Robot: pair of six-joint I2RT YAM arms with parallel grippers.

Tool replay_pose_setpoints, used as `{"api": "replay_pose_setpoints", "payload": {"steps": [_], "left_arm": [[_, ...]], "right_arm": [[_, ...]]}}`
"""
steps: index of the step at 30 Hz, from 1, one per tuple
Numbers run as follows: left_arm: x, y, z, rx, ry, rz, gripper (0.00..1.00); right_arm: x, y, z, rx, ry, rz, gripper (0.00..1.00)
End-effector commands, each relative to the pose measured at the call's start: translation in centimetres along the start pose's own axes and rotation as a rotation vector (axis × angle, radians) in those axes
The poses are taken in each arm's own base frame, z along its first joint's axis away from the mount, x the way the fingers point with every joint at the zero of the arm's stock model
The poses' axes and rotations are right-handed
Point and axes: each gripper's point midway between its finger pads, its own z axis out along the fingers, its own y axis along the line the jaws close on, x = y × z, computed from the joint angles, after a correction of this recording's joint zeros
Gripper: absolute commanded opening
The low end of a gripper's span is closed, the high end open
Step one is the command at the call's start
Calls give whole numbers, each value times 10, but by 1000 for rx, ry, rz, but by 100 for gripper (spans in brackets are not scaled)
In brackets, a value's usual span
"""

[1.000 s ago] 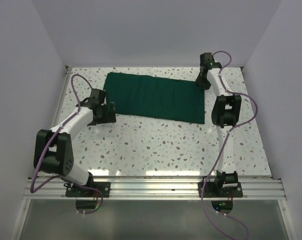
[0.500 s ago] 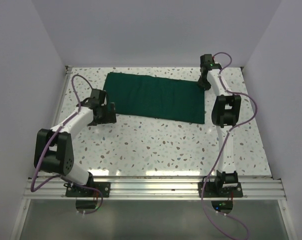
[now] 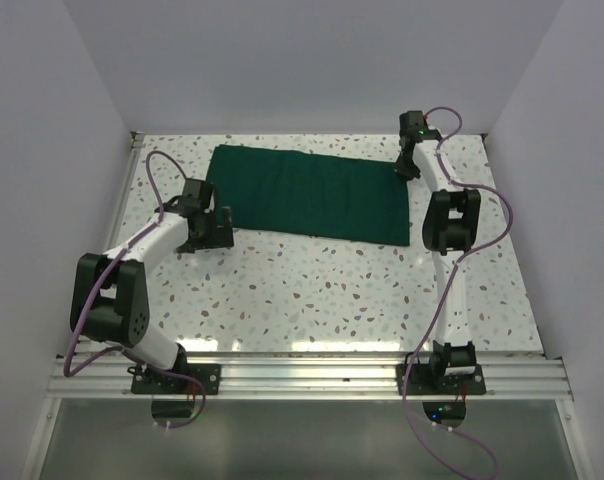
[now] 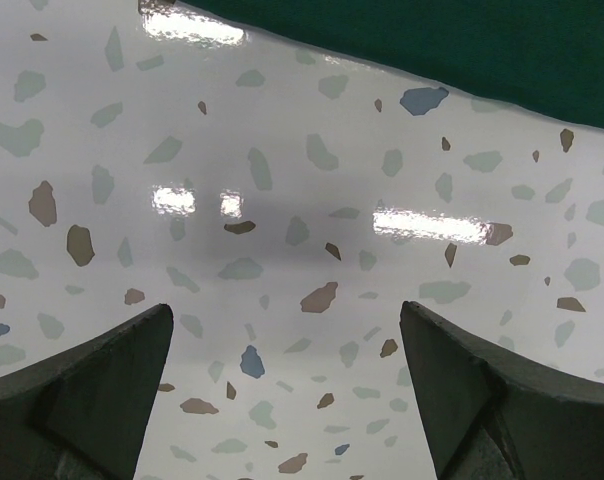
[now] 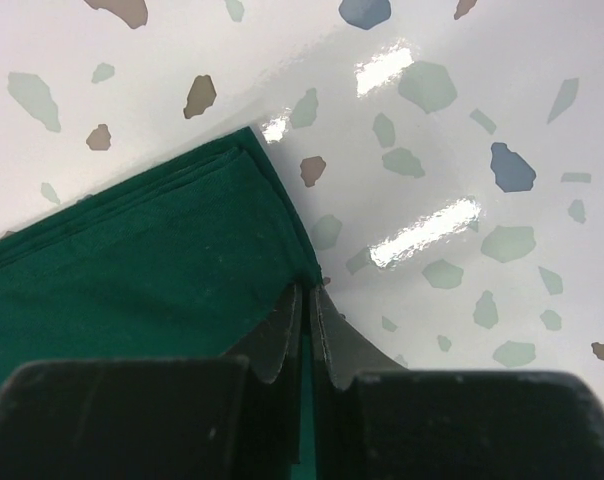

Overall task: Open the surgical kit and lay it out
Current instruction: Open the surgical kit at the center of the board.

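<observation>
Trouble looked likeliest at the two ends of the surgical kit [image 3: 312, 192], a folded dark green cloth lying flat on the speckled surface [image 3: 332, 290]. The left end effector [image 3: 210, 226] hung with its fingers spread wide over bare surface, with the kit's near-left corner just ahead of it and untouched. Nothing pinned that end down, so a pull from the other side could have dragged the whole bundle across the glossy top instead of opening a fold. The right end effector [image 5: 304, 300] had its fingers pressed together on the cloth's edge right beside the far-right corner, pinching what seemed only a thin bite of fabric. Several stacked layers showed just ahead of its fingertips, so the bite might have taken too many layers or too few. A lift could then have slipped off or raised the whole stack, tipping out anything loose inside. No tray or instrument showed anywhere, and whether any lay within the folds could not be told. The left wrist view caught only a strip of green along its top edge, with its own fingers cut off at the bottom. In the right wrist view the fingers covered the pinch itself, so the number of layers between them could not be made out.
</observation>
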Motion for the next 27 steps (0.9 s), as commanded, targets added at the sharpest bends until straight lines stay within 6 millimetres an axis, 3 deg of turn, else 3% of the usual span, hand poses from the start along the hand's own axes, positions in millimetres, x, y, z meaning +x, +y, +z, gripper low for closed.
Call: {"api": "replay_pose_setpoints", "payload": {"steps": [1, 8, 16, 21, 27], "left_arm": [[-9, -7, 0, 25, -21, 7, 100], [-14, -11, 2, 38, -25, 8, 100], [-26, -19, 0, 56, -45, 14, 100], [-40, -23, -5, 68, -72, 18, 100], [-57, -28, -15, 81, -105, 24, 100]], "right_arm": [[-4, -16, -3, 35, -1, -4, 3], [-40, -26, -49, 49, -90, 1, 2], [-64, -9, -103, -77, -142, 49, 0], [-50, 3, -115, -148, -92, 23, 0], [8, 38, -127, -231, 67, -113, 0]]}}
